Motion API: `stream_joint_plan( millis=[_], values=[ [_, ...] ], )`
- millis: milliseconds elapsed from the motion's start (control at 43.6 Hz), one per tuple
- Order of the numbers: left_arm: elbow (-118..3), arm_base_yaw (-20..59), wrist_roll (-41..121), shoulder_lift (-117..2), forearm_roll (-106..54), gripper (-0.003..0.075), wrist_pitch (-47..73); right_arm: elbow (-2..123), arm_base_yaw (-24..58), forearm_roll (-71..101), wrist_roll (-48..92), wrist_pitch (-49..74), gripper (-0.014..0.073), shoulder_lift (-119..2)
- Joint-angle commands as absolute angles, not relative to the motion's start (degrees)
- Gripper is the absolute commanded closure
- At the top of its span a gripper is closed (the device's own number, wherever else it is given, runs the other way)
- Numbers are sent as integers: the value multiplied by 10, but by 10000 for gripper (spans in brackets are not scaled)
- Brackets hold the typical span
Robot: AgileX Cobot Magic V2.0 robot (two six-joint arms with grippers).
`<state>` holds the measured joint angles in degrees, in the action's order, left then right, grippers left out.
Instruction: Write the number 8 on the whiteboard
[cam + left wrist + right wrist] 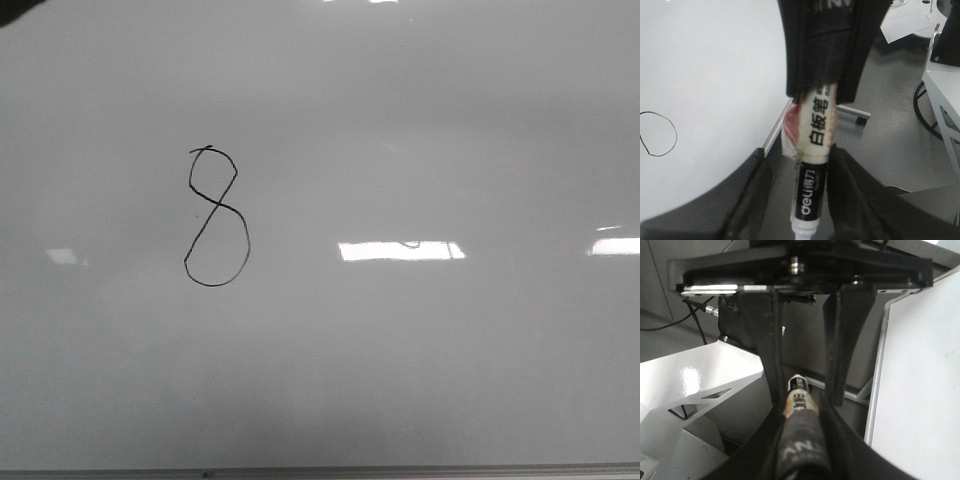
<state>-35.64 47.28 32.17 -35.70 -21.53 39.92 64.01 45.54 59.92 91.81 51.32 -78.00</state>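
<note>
Number 8 point(216, 216): thin black hand-drawn marker line, small upper loop over a larger lower loop, leaning slightly; sitting on the whiteboard, left of the board's middle in the front view and well above the thin metal strip point(400, 470) along the board's lower edge; only part of the lower loop showing at the picture's edge in the left wrist view.

Whiteboard point(420, 130): large glossy pale grey-white flat board, filling the front view and throwing back bright rectangular light reflections point(400, 251) to the right of the number 8.

Left gripper point(807, 187): black fingers closing narrowly on a whiteboard marker point(812, 170) with a white printed barrel and a black band; hanging off the whiteboard, beyond the board's edge, apart from the number 8; marker's upper part wrapped in black tape point(830, 45).

Right gripper point(797, 407): dark fingers pinching the same marker point(799, 400) by its upper part, wrapped in black tape; hovering beside the whiteboard's metal-framed edge, not touching the board.

Surroundings of the whiteboard: grey floor point(895, 135) and a white metal frame point(695, 385) lying beyond the board's edge in the wrist views.
</note>
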Motion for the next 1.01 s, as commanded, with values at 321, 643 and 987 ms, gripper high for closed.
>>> stream_joint_plan(
  millis=[321, 643, 987],
  values=[
    [-378, 477, 323, -362, -231, 720, 377, 659, 455, 649, 917, 499, 633, -760],
    [-378, 476, 309, -362, -231, 741, 376, 659, 449, 666, 800, 432, 44, -747],
    [-382, 415, -60, -416, 11, 741, 364, 607, 324, 658, 721, 451, 34, -614]
  ],
)
